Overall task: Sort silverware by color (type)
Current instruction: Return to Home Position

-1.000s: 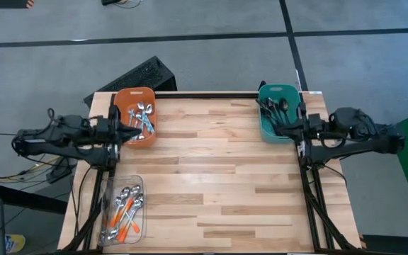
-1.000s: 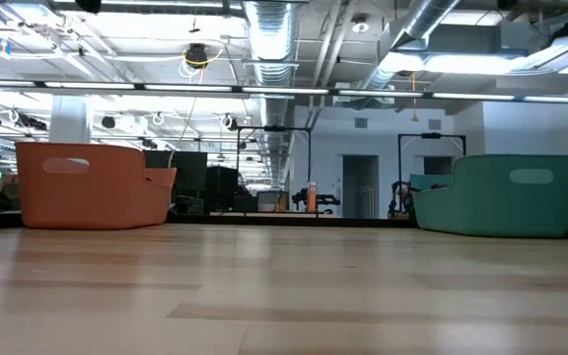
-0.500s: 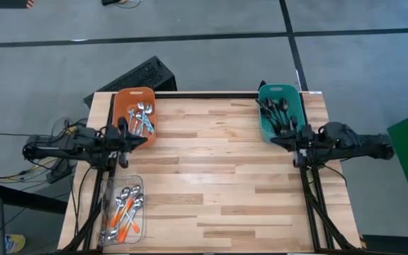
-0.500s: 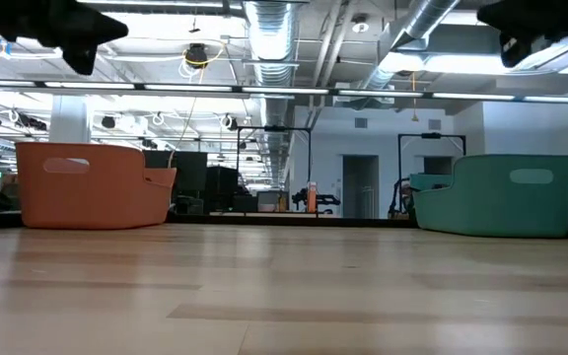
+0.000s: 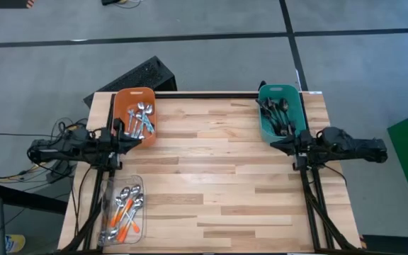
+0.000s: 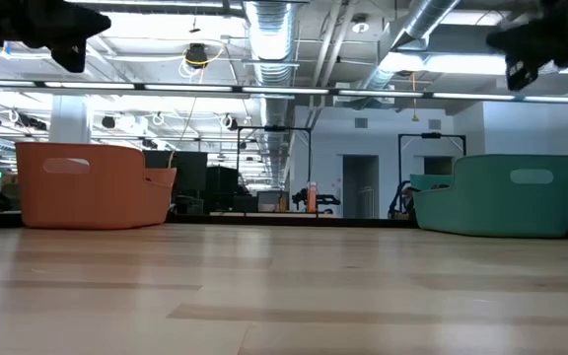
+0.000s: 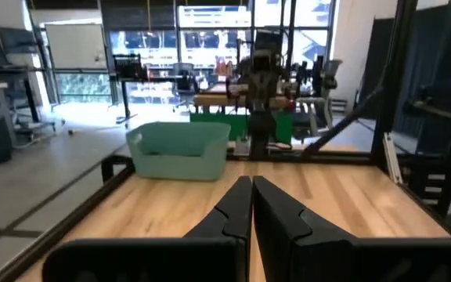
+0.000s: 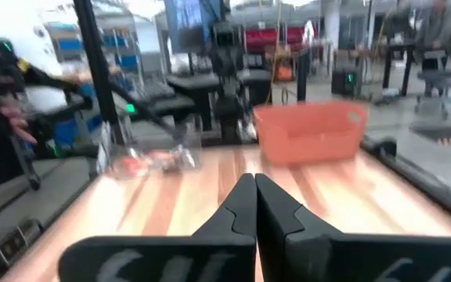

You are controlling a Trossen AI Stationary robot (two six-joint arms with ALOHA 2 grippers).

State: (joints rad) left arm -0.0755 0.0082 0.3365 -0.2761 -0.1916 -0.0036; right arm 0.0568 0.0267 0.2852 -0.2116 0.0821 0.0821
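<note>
The silverware lies in three containers. Shiny spoons (image 5: 142, 117) lie in an orange bin (image 5: 127, 99) at the far left. Dark spoons (image 5: 278, 112) lie in a teal bin (image 5: 293, 95) at the far right. Orange-handled and silver spoons (image 5: 126, 210) lie in a clear tray (image 5: 109, 200) at the near left. My left gripper (image 5: 144, 139) hangs shut above the table's left edge, just near of the orange bin, pointing level across the table (image 7: 250, 182). My right gripper (image 5: 273, 144) hangs shut at the right edge, just near of the teal bin (image 8: 249, 178). Neither holds anything.
The wooden tabletop (image 5: 218, 177) lies bare between the bins and the tray. Black frame rails (image 5: 310, 198) run along the table's left and right edges. In the low view the orange bin (image 6: 92, 185) and the teal bin (image 6: 496, 194) stand at the far side.
Both arms have sunk and folded in at the table's left and right edges, so that they now show at the top corners of the low view. Both grippers have stayed shut and carry nothing.
</note>
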